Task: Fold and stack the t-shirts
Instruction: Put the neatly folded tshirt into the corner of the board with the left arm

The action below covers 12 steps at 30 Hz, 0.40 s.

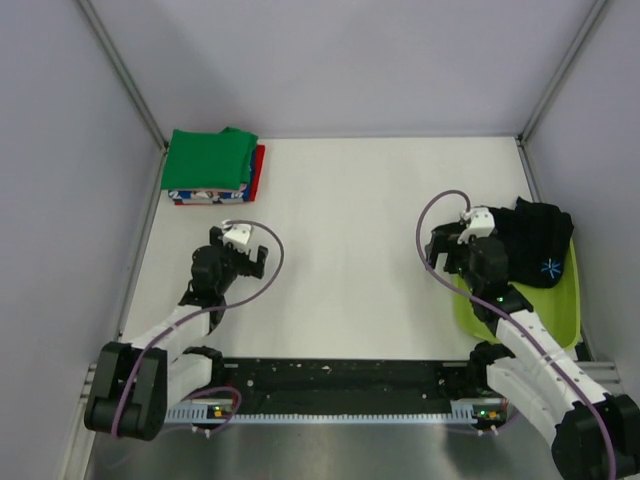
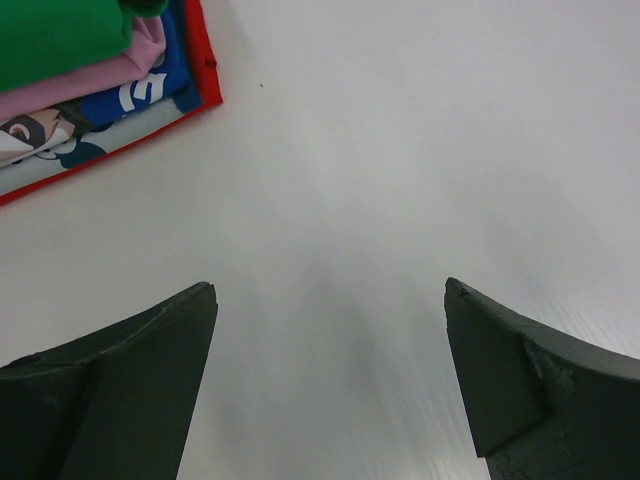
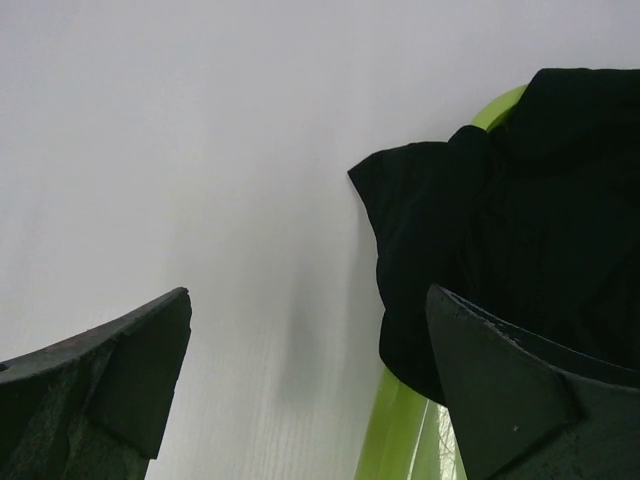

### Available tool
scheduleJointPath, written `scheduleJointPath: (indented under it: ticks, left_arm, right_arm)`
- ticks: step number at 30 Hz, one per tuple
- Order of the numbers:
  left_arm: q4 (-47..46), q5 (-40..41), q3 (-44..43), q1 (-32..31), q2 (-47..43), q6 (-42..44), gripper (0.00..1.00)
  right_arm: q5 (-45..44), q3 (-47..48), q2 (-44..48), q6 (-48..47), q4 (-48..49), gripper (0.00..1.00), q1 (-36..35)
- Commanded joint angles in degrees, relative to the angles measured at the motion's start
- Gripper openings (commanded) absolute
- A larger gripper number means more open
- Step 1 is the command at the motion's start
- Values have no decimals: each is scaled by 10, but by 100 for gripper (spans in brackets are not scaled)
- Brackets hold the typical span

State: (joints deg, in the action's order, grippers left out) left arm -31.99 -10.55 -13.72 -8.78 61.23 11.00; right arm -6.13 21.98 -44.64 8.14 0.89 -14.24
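While nothing is gripped:
Black t-shirt (image 1: pixel 538 238): judged soft, limp, light; best pinched at its bunched edge.
Left claw (image 2: pixel 329 286): spread apart.
Right claw (image 3: pixel 308 291): spread apart.

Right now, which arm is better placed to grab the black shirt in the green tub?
The right. The right gripper, open, sits beside the black t-shirt heaped in the tub; the left gripper is across the table, by the folded stack.
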Motion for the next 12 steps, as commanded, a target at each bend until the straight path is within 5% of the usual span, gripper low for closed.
scheduleJointPath:
  ticks: [1,12]
  left_arm:
    - [-26,32,-14,3,0,-24,99]
    - [-26,31,-13,3,-5,-24,99]
  right_arm:
    - [-5,2,10,6,31,99,-1]
    - [-7,0,10,6,29,99,-2]
